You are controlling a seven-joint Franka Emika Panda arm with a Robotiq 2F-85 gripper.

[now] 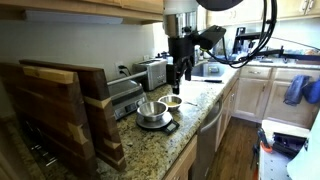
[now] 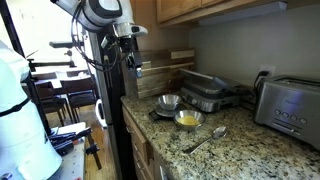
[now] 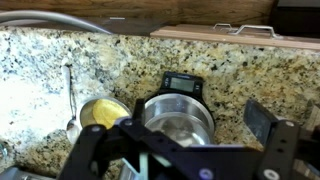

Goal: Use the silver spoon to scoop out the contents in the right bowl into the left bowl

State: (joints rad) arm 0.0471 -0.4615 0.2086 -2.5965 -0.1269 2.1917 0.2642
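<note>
The silver spoon (image 3: pixel 70 100) lies on the granite counter left of both bowls in the wrist view, and is seen in an exterior view (image 2: pixel 205 140) too. The right bowl (image 3: pixel 103 112) (image 2: pixel 188 119) is small and shallow, with yellowish contents (image 3: pixel 100 115). The left bowl (image 3: pixel 178 115) (image 2: pixel 168 103) (image 1: pixel 152 110) is larger shiny steel and stands on a small black scale (image 3: pixel 182 84). My gripper (image 3: pixel 195 118) (image 1: pixel 181 78) (image 2: pixel 133 68) hangs open well above the counter, over the steel bowl, holding nothing.
A toaster (image 2: pixel 290 105) and a table grill (image 2: pixel 205 92) stand along the wall. Wooden cutting boards (image 1: pixel 60 110) lean at one end of the counter. The counter's front edge (image 2: pixel 150 135) runs close by the bowls. A sink sits further back.
</note>
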